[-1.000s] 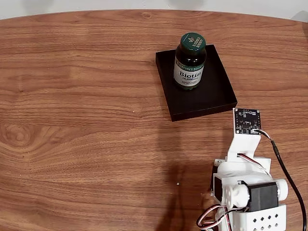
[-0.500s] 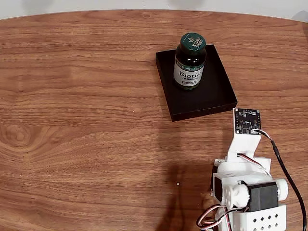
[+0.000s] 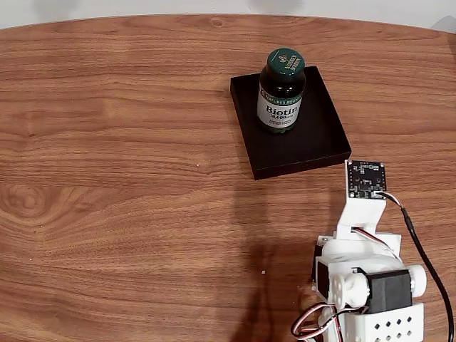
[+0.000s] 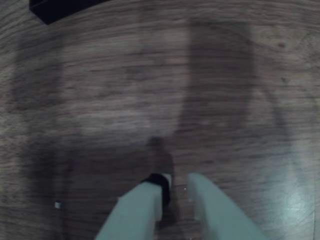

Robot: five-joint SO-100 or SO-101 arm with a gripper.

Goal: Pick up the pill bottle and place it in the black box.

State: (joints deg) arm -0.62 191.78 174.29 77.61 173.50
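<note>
The pill bottle [image 3: 281,91], dark green with a green cap and a white Biotin label, stands upright inside the black box [image 3: 313,139], in the box's far-left part as the fixed view shows it. My arm [image 3: 363,278] is folded at the table's near right edge, well clear of the box. In the wrist view my gripper [image 4: 177,182] hovers low over bare wood. Its two pale fingers are drawn close together with only a narrow slit and nothing between them. A corner of the black box [image 4: 60,9] shows at the top left.
The wooden table [image 3: 128,178] is wide and bare to the left and in front of the box. A small white speck [image 3: 263,271] lies on the wood near the arm's base. A black cable [image 3: 427,263] runs along the arm's right side.
</note>
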